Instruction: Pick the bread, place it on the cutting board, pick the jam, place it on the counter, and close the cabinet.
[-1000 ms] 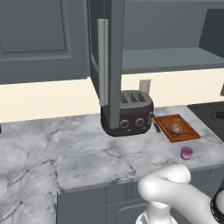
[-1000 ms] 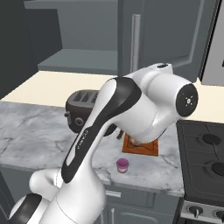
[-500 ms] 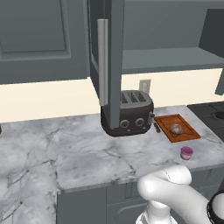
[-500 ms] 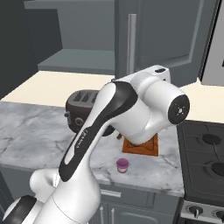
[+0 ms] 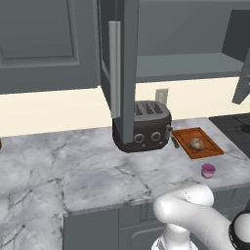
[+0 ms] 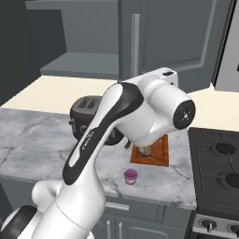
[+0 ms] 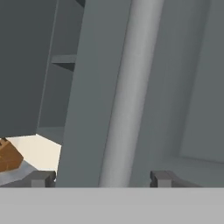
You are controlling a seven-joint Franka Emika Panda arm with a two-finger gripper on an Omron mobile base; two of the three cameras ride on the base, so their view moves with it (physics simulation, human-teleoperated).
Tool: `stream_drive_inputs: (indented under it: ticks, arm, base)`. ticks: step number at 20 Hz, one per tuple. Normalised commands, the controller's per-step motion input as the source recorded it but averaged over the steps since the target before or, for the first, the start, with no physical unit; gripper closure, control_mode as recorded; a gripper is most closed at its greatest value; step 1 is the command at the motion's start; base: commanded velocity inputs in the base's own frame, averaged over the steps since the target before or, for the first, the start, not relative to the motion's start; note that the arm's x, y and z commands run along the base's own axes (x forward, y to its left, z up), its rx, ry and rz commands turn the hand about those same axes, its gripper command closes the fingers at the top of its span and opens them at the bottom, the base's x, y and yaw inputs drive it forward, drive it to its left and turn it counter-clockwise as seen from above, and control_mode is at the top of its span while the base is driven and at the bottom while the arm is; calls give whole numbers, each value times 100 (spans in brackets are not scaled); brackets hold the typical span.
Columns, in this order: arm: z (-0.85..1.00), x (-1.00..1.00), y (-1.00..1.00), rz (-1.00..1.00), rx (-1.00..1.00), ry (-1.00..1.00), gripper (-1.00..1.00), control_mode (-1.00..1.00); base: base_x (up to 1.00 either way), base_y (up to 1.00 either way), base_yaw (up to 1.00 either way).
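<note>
Since a second ago the arm's big white elbow is shifting slightly left in the right base view, away from the stove side, while everything on the worktop (image 5: 97, 180) is lying as it was. In the hand view the two dark fingertips are standing apart on either side of the cabinet door's pale bar handle (image 7: 127, 96), with the bar running up between them; the gripper (image 7: 103, 178) is not yet touching it on either side as far as the picture shows, so the jaws are spread around the handle, not pinching it.

Going left to right in the left base view: the cabinet (image 5: 122, 63) door is still hanging open, edge-on above the dark toaster (image 5: 142, 127), which is sitting toward the back of the worktop. Right of the toaster, the cutting board (image 5: 197, 142) is lying near the worktop's right end with the bread (image 5: 196, 144) resting on it. Just in front of the board, near the front edge, the jam (image 5: 208, 170) is standing upright on the marble.

Judging from this, both placing steps are looking finished. What is remaining is the last one: getting a hold on the handle and swinging the door shut.
</note>
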Motion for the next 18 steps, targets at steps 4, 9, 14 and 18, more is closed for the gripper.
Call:
stream_drive_inputs:
  ticks: [4, 9, 14, 18]
  arm:
    - [-10, 47, 0, 0, 3, 0, -100, -100]
    - [-2, 52, 0, 0, 6, 0, -100, -100]
    - [0, 46, 0, 0, 5, 0, -100, -100]
    - [0, 44, 0, 0, 4, 0, -100, -100]
  base:
    - [0, 0, 0]
    - [0, 0, 0]
    - [0, 0, 0]
    - [0, 0, 0]
